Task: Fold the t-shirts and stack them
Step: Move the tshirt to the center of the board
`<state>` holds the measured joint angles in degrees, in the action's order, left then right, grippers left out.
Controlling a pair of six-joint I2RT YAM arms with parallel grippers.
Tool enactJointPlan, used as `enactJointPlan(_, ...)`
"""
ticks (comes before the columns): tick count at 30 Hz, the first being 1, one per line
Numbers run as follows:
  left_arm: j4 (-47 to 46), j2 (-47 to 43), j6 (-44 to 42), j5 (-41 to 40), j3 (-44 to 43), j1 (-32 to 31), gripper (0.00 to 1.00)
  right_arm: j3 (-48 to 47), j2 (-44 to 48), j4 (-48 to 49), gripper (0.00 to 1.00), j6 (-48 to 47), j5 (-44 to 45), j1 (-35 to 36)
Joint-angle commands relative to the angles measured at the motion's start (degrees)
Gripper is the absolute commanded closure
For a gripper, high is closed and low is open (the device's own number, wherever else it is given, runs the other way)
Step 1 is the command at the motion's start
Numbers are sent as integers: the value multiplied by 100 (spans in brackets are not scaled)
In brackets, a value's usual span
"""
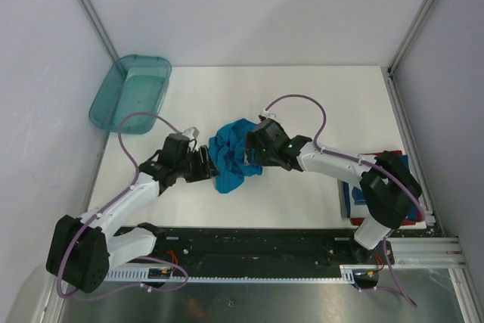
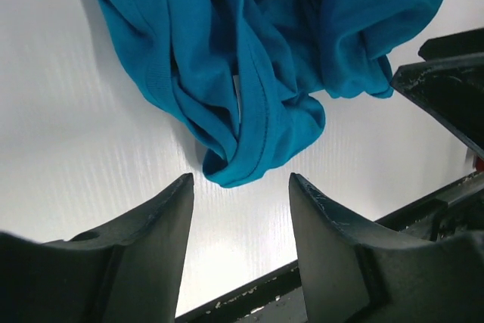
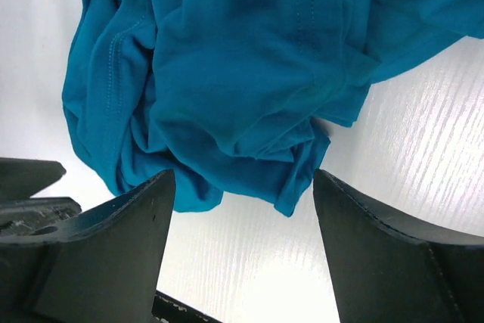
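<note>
The crumpled teal-blue t-shirt point(image 1: 233, 158) is being flanked by both hands in the middle of the tabletop point(image 1: 302, 104). The left hand point(image 2: 240, 179) is being held moderately open, with the cloth just beyond its jaws and ungripped. The right hand point(image 3: 243, 175) is being held wide, with the shirt's edge between its jaws but unpinched. The folded dark blue t-shirt point(image 1: 349, 202) is being partly hidden by the right arm point(image 1: 333, 160).

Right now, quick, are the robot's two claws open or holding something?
Left gripper: open, holding nothing; the crumpled teal-blue cloth t-shirt lies just ahead.
Right gripper: open, the t-shirt's edge between its fingers, not pinched.
</note>
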<state>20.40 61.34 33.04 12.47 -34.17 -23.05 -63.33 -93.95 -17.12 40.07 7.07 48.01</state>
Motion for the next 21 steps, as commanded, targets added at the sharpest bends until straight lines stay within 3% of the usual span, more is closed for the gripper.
enactJointPlan(1, -161, 198, 177, 91, 46, -223, 42, -4, -121, 347, 23, -8, -49, 36)
enactJointPlan(14, -597, 985, 302, -143, 65, -525, 50, 10, -86, -183, 25, -223, 526, 475)
enactJointPlan(18, -709, 1180, 378, -191, 21, -576, 58, 81, -107, -149, 25, -264, 597, 519)
enactJointPlan(21, -729, 1247, 436, -244, -17, -601, 70, 134, -121, -106, 26, -334, 686, 525)
